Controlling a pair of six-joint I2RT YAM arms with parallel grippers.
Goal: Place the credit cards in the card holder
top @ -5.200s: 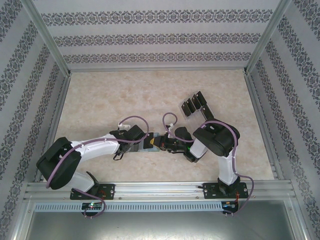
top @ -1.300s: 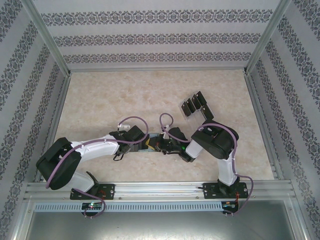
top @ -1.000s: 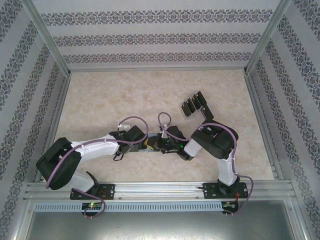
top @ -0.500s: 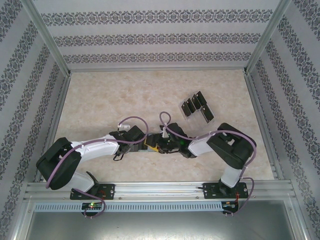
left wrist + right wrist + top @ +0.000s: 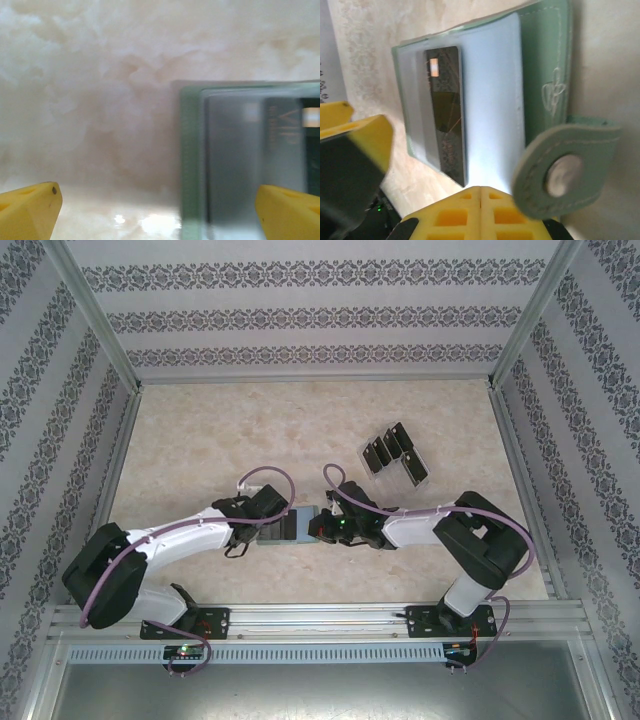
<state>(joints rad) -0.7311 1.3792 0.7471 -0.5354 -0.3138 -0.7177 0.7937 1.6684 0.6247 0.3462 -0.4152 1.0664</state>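
Wallet (image 5: 540,60) lying open, tab (image 5: 565,170) pointing at right gripper (image 5: 480,194), card (image 5: 445,115) lengthwise along fold. Left gripper (image 5: 157,202) hovering wide open; right reaching low, pinched shut.

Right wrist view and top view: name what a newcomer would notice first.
The sage-green card holder lies open at the middle of the table, one black credit card showing in its pale lining. The right gripper is shut at its edge; further back right, a clear rack holds more black cards.
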